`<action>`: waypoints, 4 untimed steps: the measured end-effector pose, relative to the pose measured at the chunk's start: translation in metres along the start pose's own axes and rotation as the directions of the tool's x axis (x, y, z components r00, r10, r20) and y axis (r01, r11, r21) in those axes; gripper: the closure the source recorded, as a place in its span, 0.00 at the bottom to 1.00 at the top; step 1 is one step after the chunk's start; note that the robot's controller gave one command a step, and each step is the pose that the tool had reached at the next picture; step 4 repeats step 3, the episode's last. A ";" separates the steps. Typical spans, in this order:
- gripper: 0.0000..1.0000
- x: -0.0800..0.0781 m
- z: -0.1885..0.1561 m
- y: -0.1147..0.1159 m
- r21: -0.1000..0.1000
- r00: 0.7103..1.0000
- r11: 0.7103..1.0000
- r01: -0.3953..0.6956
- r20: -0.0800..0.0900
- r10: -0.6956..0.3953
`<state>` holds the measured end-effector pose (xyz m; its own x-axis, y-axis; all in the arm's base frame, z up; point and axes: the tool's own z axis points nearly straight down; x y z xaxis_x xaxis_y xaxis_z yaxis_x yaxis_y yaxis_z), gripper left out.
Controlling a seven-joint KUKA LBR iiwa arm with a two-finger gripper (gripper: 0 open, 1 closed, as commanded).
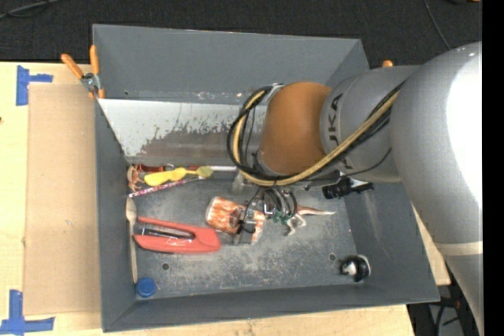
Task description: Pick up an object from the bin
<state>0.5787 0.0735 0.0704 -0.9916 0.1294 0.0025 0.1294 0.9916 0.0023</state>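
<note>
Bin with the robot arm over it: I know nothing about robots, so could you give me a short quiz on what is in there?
1. True or false: the gripper is down in the bin, right beside a crumpled copper-coloured thing.
2. What lies in the bin's lower left corner, as the camera view shows it? A) a blue cap B) a green ball C) a silver spoon
3. Fill in: the long flat tool lying left of the gripper is ____ in colour.
Key: 1 true; 2 A; 3 red.
</note>
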 end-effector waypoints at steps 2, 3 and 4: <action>1.00 -0.005 0.000 0.001 -0.001 1.000 1.000 0.013 -0.003 -0.013; 1.00 -0.005 -0.001 0.001 -0.001 1.000 1.000 0.013 -0.003 -0.013; 1.00 -0.005 -0.001 0.001 -0.001 1.000 1.000 0.013 -0.003 -0.013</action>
